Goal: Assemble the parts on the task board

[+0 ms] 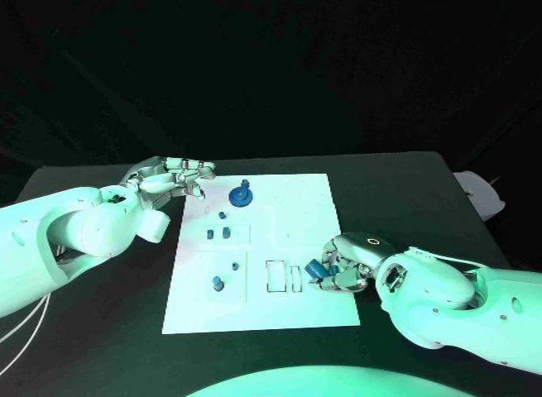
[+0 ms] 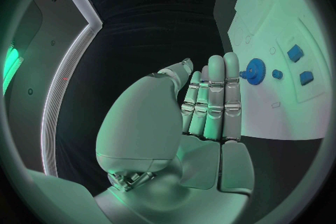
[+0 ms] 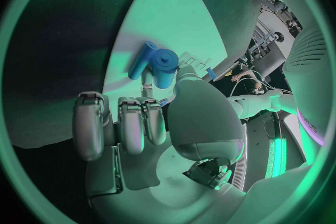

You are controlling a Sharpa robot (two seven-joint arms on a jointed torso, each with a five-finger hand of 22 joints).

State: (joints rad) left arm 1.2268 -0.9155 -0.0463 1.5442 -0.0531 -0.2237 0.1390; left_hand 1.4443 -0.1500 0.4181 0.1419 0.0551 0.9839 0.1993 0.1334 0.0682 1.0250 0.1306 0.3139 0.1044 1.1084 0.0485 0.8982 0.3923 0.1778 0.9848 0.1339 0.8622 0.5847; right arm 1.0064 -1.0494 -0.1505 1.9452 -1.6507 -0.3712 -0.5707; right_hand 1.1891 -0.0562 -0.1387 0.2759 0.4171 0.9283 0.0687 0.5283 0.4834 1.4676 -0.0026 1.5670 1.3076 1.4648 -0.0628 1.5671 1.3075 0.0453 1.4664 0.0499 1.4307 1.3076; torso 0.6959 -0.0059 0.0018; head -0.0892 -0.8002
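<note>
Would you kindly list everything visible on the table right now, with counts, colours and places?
Table: one, black, under everything.
Task board: one, white plate, middle of the table, between the two arms.
Gear-shaped part: one, blue, round, standing at the board's far end, near the left hand.
Small parts on the board: several, blue, scattered over the board's left half; exact count hard to tell.
Held part: one, blue, with a cylindrical piece, in the right hand over the board's near right area.
Left hand: one, silver, beside the board's far left corner, fingers straight and together, holding nothing.
Right hand: one, silver, holds the blue part.
</note>
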